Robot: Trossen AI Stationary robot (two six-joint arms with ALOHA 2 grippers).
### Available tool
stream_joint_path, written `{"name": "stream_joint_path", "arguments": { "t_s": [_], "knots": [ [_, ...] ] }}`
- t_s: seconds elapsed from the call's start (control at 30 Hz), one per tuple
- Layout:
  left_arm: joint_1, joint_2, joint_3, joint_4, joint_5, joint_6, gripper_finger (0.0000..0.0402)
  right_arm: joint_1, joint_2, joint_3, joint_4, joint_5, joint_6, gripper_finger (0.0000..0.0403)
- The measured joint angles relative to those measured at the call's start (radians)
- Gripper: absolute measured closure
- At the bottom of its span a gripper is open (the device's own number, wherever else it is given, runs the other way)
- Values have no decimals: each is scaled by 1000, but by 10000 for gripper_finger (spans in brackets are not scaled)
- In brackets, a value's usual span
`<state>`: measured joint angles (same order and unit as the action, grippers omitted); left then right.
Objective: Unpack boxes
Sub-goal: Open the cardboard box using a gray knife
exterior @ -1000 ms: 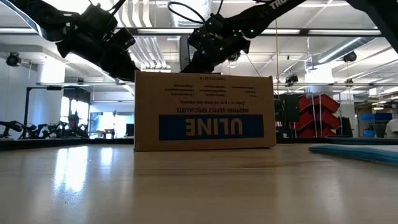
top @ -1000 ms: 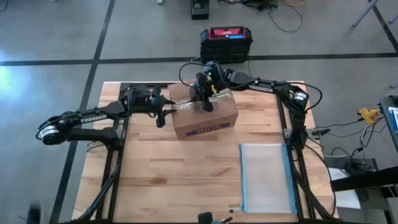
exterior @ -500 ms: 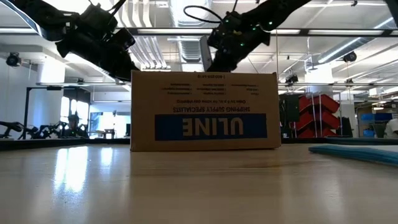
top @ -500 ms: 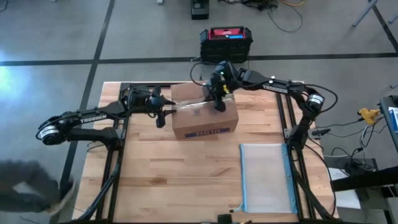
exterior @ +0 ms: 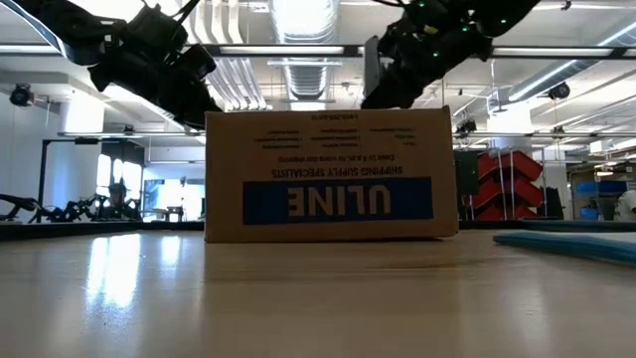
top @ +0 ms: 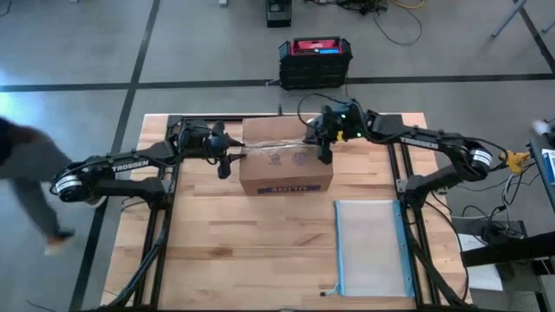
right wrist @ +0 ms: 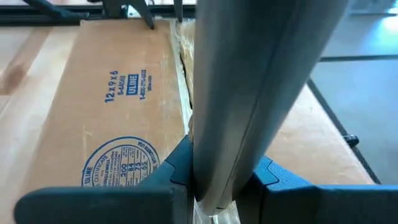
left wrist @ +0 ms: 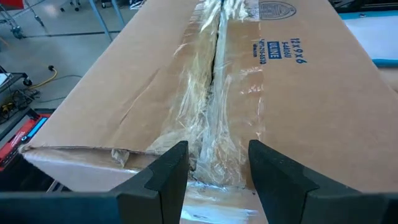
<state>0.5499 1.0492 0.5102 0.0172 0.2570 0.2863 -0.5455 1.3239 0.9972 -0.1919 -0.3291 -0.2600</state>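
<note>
The brown cardboard box with the blue ULINE label rests flat on the wooden table. Torn clear tape runs along its slit top seam. My left gripper is open at the box's left end, with one finger on either side of the seam. My right gripper is over the right end of the box top, shut on a grey tool. In the low view both grippers, left and right, sit at the box's top edge. My left gripper stands at the left end of the taped seam; I cannot tell whether its fingers touch the box. My right gripper pinches the grey tool's lower end between its two fingers, slanting down from the table's right side. The tool rises toward the wrist, and its end is over the seam.
A clear pouch with blue edges lies flat on the near right of the table. A black crate with a red top stands on the floor beyond the far edge. A person walks past on the left.
My right gripper has moved along the box top toward the table's right edge, from near the middle of the seam to its right end, rolling a little and staying shut on the tool. The box has turned slightly and now sits squarer to the table.
</note>
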Motion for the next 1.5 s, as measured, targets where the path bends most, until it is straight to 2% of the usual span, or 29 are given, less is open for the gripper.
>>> {"name": "stream_joint_path", "arguments": {
  "t_s": [0.13,0.37,0.5,0.67,0.83,1.03,1.23,1.5],
  "knots": [
    [0,-8,-1,-6,0,8,246,0,-43,-29,19,66,12,353],
    [1,-100,-2,-82,-9,34,246,5,-47,-43,30,47,15,353],
    [1,-179,-7,-119,-13,37,246,14,-47,-45,100,45,13,353],
    [-1,-222,-5,39,-6,7,246,22,-36,-47,160,-1,-1,353],
    [-5,-136,-5,240,48,-31,246,20,29,-48,254,-79,-16,353],
    [-32,86,-3,405,56,-58,246,20,87,-43,284,-112,-48,353],
    [-37,213,34,368,51,-81,246,7,87,-40,271,-117,-66,353],
    [-37,151,39,197,33,-65,246,-24,48,-43,158,-120,-82,353]
  ]
}}
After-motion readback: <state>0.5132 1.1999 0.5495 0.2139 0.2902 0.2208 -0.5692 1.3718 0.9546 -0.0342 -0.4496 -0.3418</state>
